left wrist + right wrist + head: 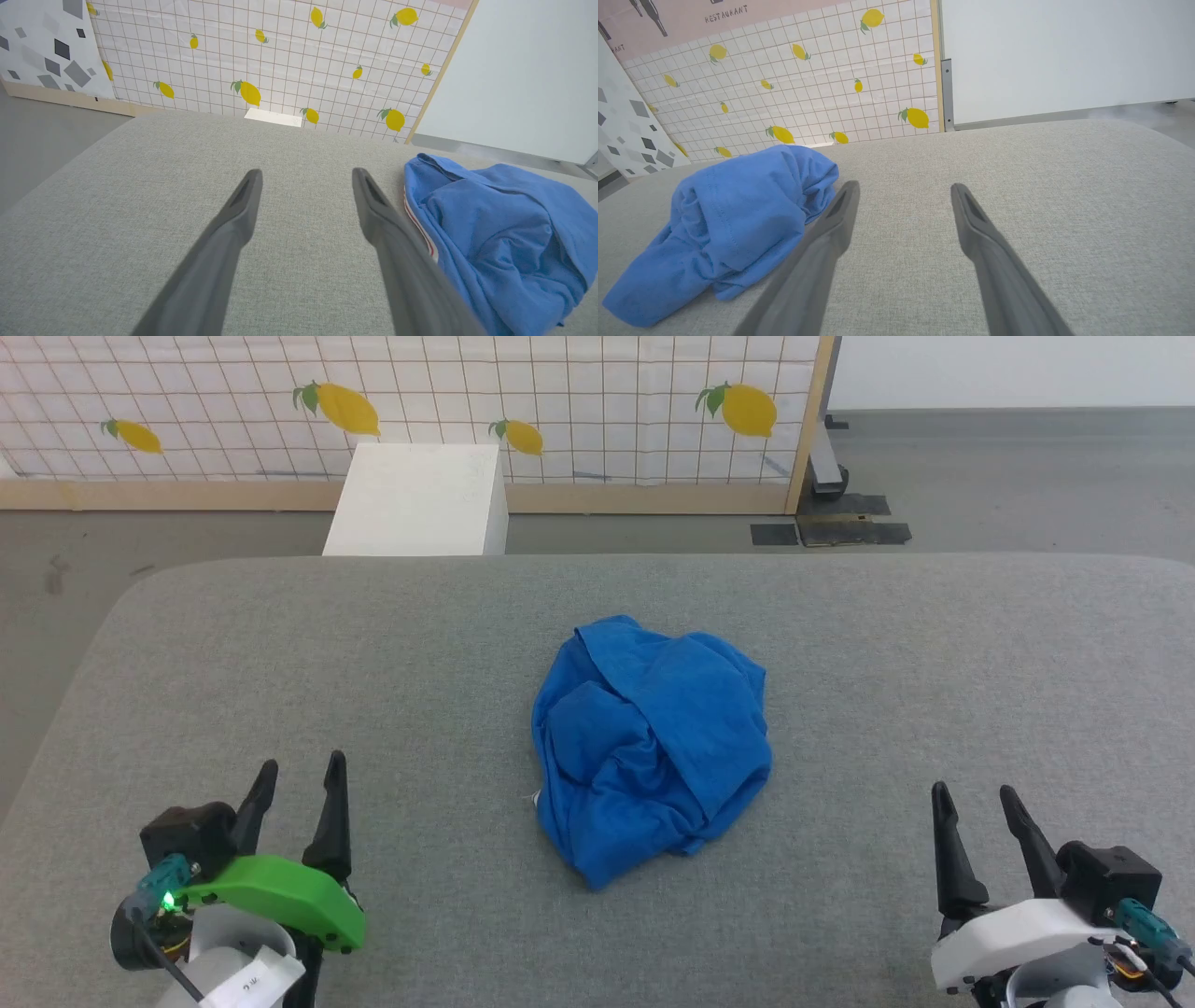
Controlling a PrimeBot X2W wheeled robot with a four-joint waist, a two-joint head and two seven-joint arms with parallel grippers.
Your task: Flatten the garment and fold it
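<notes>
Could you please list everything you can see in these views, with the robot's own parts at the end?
garment: one, bright blue with a red-and-white striped edge, crumpled in a heap mid-table.
table: one, grey fabric-covered, under the garment.
white box: one, white, on the floor beyond the table's far edge.
lemon-print panel: one, white grid with yellow lemons, wood-framed, behind the box.
left gripper: one, dark fingers, open, near left of the table, apart from the garment.
right gripper: one, dark fingers, open, near right, apart from the garment.
</notes>
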